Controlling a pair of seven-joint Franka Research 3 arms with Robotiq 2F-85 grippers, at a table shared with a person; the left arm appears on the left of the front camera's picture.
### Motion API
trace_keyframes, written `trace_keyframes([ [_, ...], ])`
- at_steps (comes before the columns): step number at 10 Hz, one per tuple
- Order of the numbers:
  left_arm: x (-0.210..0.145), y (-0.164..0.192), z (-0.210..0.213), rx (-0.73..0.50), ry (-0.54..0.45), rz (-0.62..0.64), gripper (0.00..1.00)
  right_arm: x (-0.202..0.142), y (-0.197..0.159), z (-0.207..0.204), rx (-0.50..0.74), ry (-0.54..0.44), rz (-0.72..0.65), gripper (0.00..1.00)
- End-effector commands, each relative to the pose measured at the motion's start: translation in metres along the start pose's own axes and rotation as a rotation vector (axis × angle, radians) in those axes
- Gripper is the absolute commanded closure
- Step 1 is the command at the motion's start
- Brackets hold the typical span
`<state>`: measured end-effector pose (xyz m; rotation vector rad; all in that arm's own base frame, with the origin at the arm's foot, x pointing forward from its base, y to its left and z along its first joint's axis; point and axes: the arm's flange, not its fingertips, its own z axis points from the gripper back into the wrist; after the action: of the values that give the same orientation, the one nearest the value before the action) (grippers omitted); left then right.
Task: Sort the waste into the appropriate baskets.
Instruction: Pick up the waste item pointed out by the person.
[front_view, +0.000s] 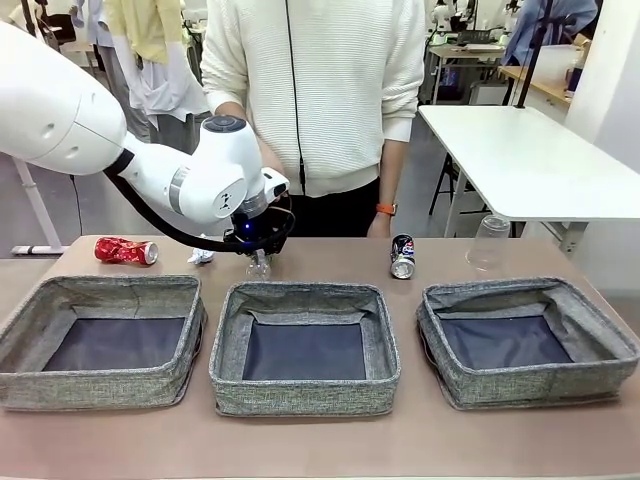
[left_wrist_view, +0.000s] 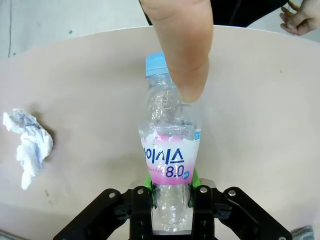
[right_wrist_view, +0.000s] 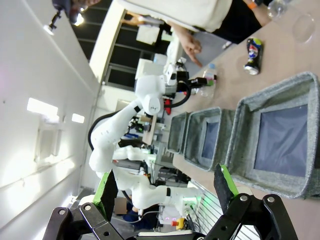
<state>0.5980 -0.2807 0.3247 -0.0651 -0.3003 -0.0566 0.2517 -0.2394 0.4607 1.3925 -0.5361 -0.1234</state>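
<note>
The right end effector (right_wrist_view: 167, 186) hung with its jaws wide apart and empty, and three baskets (front_view: 305, 292) stood in a row along the near bench (front_view: 320, 445). Just beyond the middle one, the left end effector (left_wrist_view: 171, 188) gripped the base of the clear plastic bottle (left_wrist_view: 170, 150), blue cap pointing away. Farther off, a person's finger (left_wrist_view: 182, 50) touched the bottle's shoulder, and crumpled white paper (left_wrist_view: 27, 145) lay nearby.

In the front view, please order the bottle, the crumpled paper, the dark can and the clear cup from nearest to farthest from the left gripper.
1. Bottle: clamped in the left gripper, left of centre.
2. Crumpled paper: just left of the gripper.
3. Dark can: to the right, past the middle.
4. Clear cup: far right.
</note>
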Motion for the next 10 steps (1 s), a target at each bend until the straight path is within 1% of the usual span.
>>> trace_keyframes([
  [1,-0.002,0.002,-0.007,0.010,0.032,0.007,1.00,0.003,0.002,0.000,0.018,-0.008,0.028,0.00],
  [3,-0.003,0.005,0.003,0.003,0.067,0.039,1.00,0.003,0.002,0.000,0.018,-0.008,0.028,0.00],
  [4,-0.008,0.006,0.026,-0.042,0.106,0.041,1.00,0.003,0.002,0.000,0.018,-0.008,0.028,0.00],
  [5,-0.015,0.011,0.066,-0.055,0.128,0.057,1.00,0.003,0.002,0.000,0.018,-0.008,0.028,0.00],
  [6,-0.022,0.022,0.111,-0.031,0.115,0.093,1.00,0.003,0.002,0.000,0.018,-0.008,0.028,0.00],
  [7,-0.032,0.038,0.159,-0.007,0.134,0.169,1.00,0.003,0.002,0.000,0.018,-0.008,0.028,0.00],
  [8,-0.044,0.051,0.191,-0.022,0.202,0.233,1.00,0.003,0.002,0.000,0.018,-0.008,0.028,0.00],
  [9,-0.065,0.046,0.217,-0.141,0.364,0.124,1.00,0.003,0.002,0.000,0.018,-0.008,0.028,0.00],
  [10,-0.089,0.033,0.233,-0.173,0.438,-0.009,1.00,0.003,0.002,0.000,0.018,-0.008,0.028,0.00],
])
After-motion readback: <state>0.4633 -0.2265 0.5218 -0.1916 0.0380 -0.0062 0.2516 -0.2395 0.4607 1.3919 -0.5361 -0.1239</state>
